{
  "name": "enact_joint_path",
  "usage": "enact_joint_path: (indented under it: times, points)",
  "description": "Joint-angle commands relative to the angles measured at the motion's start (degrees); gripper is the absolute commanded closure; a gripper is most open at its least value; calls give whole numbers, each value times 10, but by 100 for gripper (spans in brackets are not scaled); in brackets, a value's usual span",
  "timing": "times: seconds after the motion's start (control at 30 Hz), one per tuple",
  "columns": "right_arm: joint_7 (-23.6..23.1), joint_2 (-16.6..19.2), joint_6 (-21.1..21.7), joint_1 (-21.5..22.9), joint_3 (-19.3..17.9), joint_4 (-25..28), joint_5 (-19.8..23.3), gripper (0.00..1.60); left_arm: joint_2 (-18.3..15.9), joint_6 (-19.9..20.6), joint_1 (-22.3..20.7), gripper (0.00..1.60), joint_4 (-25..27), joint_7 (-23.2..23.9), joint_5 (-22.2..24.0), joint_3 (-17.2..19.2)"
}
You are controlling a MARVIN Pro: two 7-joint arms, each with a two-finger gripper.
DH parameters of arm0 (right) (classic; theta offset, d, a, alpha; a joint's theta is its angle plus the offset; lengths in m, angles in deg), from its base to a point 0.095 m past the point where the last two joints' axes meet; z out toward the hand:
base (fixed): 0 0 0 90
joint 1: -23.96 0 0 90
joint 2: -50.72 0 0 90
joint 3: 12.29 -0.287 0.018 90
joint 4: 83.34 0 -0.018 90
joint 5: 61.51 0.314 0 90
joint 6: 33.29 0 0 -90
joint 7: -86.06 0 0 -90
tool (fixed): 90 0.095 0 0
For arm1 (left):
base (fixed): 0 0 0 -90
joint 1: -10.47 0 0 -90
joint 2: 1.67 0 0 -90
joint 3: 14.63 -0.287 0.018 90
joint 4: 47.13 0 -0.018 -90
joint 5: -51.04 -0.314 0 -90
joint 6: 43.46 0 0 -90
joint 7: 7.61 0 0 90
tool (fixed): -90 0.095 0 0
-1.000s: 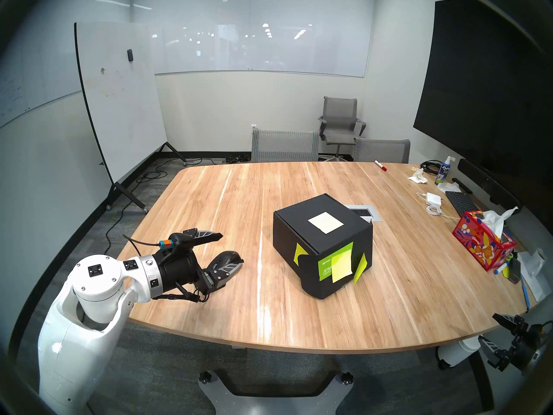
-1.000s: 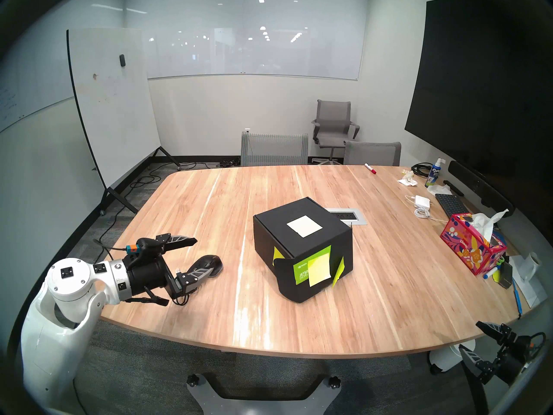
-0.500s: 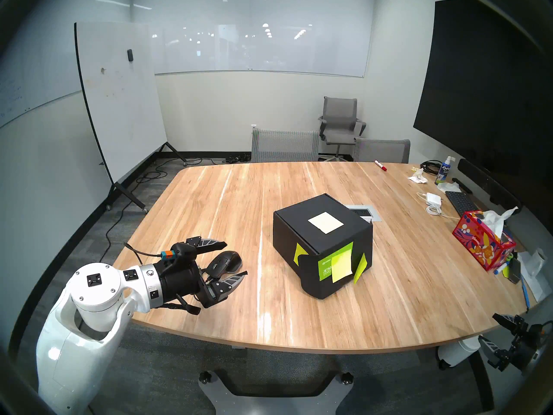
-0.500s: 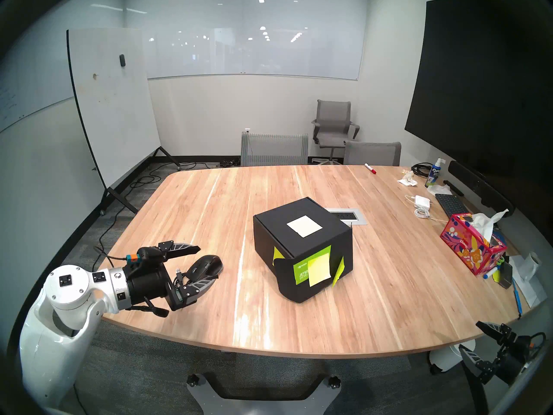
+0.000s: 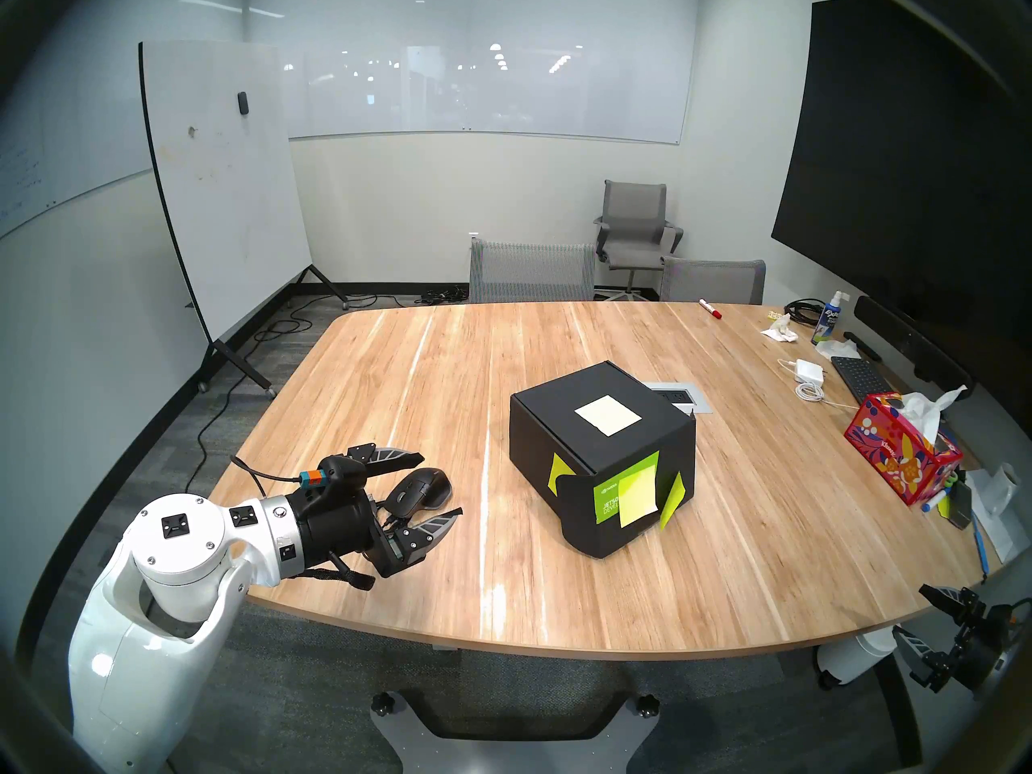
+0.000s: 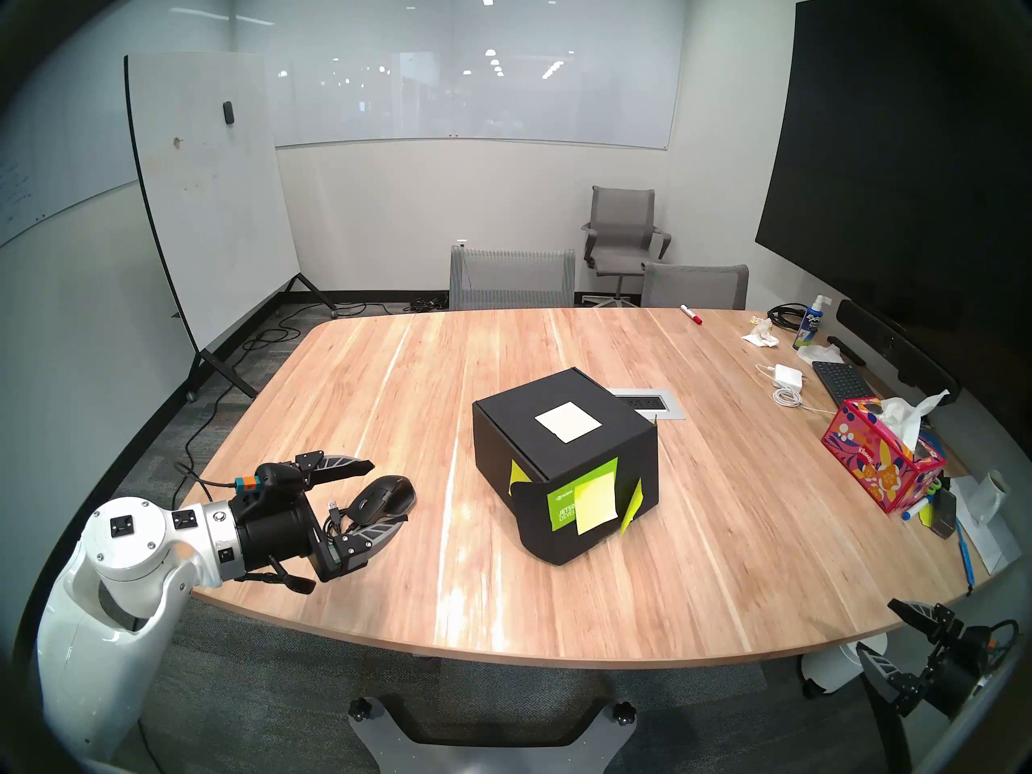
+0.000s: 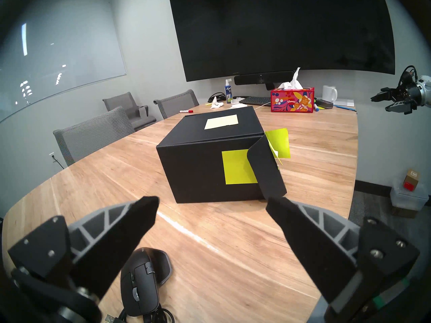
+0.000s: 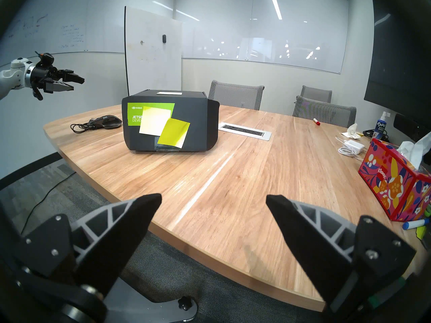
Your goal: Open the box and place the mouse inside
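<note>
**Inspector:** Your left gripper (image 5: 440,482) stood with its fingers spread wide and nothing between them. It hung above the near-left part of the light wooden table (image 5: 558,588), clear of the surface, as the right wrist view showed. The black sculpted computer mouse (image 5: 420,491) lay on the table just under and slightly ahead of those fingers, untouched, with its thin black coiled cable (image 7: 149,315) bunched at the end nearest your wrist.

**Operator:** And the box?

**Inspector:** The large matte black cardboard box (image 5: 600,454) sat near mid-table, well apart from the mouse, ahead of your left gripper and to its right. Its lid was down, with a cream square sticker (image 5: 607,415) on top. One front flap stood loose beside the yellow-green sticky notes (image 5: 636,496).

**Operator:** Which arm was nearer?

**Inspector:** The left, to both things, in my judgement. Your right gripper (image 5: 916,616) was likewise open and empty, off the near-right table edge. The mouse's long axis ran roughly along your left gripper's pointing line, so its fingers would flank the sides. The box was not yet opened.
</note>
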Motion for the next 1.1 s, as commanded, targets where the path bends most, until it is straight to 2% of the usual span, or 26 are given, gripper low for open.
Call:
enact_joint_path:
  times: [0.0,0.6,0.83,0.97,1.07]
  points:
    - [0,-1,0,-1,-5,3,3,0,1,-2,-4,0,13,0,2,2]
    - [-3,-2,2,3,-7,3,0,0,-17,31,-17,0,15,30,4,-8]
    - [-4,-3,2,4,-8,3,-1,0,-17,46,-26,0,11,31,1,-24]
    - [-5,-3,3,5,-9,3,-2,0,-20,76,-34,0,15,33,3,-35]
    - [-6,-4,3,5,-9,3,-3,0,-17,82,-37,0,20,28,-1,-44]
